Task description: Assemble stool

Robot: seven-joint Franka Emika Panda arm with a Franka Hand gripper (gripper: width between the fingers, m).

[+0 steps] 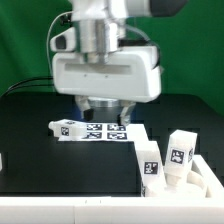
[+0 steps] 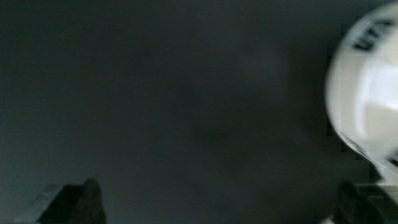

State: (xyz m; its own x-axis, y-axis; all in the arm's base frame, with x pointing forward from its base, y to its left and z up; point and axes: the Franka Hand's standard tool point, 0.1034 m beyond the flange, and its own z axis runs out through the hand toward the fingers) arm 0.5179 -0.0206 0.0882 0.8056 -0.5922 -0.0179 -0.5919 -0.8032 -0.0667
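Setting: a black table (image 1: 30, 135) in front of a green backdrop (image 1: 25, 50); seen from the exterior view unless stated otherwise.
Marker board: the marker board (image 1: 100, 131) lies flat near the middle of the table, with its black-and-white tags facing up.
Arm: the large white robot arm (image 1: 105, 70) reaches down from above and fills the upper centre of the picture.
Gripper: the gripper (image 1: 105, 110) hangs low over the table, just in front of the marker board's far edge.
Gripper state: in the wrist view the gripper (image 2: 217, 200) is spread wide; its two dark fingertips (image 2: 71, 203) stand far apart, with only bare table between them.
Rounded white part: the wrist view shows a blurred, curved white part (image 2: 365, 95) beside the gripper, outside the fingers. It has a dark tag-like mark at one end. Whether it is the stool seat cannot be told.
Stool legs: on the right of the table, well apart from the gripper, stand chunky white stool legs. The nearer leg (image 1: 149, 162) and the farther leg (image 1: 181, 150) are both upright, and each shows a square tag.
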